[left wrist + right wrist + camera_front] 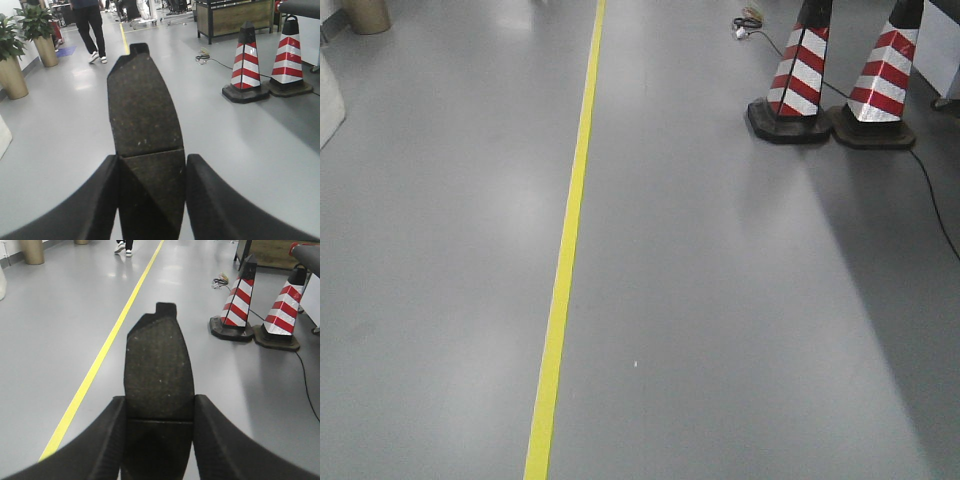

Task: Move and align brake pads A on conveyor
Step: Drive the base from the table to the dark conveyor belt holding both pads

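Your left gripper (152,165) is pinching one brake pad (142,105) by its end, and your right gripper (159,407) is clamped on a second brake pad (159,365) likewise. Both stick out above the grey floor (740,300), near the striped cones (802,70).

left gripper (152,167) clamped on dark brake pad (144,100), groove between the fingers | grey floor (240,145) beneath | two striped cones (245,62) right | person (90,25), potted plants (11,67) far left

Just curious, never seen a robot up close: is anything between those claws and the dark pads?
Nothing. The left gripper grips one brake pad, and the right gripper grips a second brake pad. The conveyor shows in no view, so the way there cannot be judged.
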`<state>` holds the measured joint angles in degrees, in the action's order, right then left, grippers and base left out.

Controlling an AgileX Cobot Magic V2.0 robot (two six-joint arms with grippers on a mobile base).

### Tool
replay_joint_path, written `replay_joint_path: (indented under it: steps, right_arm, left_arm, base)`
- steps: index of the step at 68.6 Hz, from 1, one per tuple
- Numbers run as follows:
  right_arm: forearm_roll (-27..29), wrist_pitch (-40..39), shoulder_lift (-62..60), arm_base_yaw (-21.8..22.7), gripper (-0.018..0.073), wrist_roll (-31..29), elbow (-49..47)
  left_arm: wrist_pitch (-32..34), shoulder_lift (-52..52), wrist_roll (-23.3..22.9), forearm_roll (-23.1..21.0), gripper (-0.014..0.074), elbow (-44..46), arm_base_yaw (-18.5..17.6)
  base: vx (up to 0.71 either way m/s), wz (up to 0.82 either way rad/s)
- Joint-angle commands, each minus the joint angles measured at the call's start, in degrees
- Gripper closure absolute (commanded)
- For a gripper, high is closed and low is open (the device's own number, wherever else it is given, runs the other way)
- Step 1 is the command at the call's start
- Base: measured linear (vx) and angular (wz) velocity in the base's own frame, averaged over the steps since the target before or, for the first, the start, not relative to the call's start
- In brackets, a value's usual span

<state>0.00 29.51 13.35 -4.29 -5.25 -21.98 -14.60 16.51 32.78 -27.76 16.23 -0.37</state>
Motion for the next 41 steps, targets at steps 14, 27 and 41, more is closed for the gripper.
replay_joint_path:
  steps: [14,27,41]
  right_arm:
    - [0.0,-5.4,0.4,0.2,0.0551,-0.3,-1.5]
    - [0.0,-5.4,0.4,0.2,0.0551,-0.3,-1.5]
    - [0.0,-5.4,0.4,0.2,0.0551,-0.3,-1.5]
  left_arm:
    - [4.9,0.4,-0.1,-1.2,0.046,1.8,-0.2]
    - [4.9,0.4,-0.1,-1.2,0.046,1.8,-0.2]
    - [4.9,0.4,-0.1,-1.2,0.046,1.8,-0.2]
  base:
    - [0.74,-0.06]
    - [0.76,-0.02]
    - [0.76,0.0]
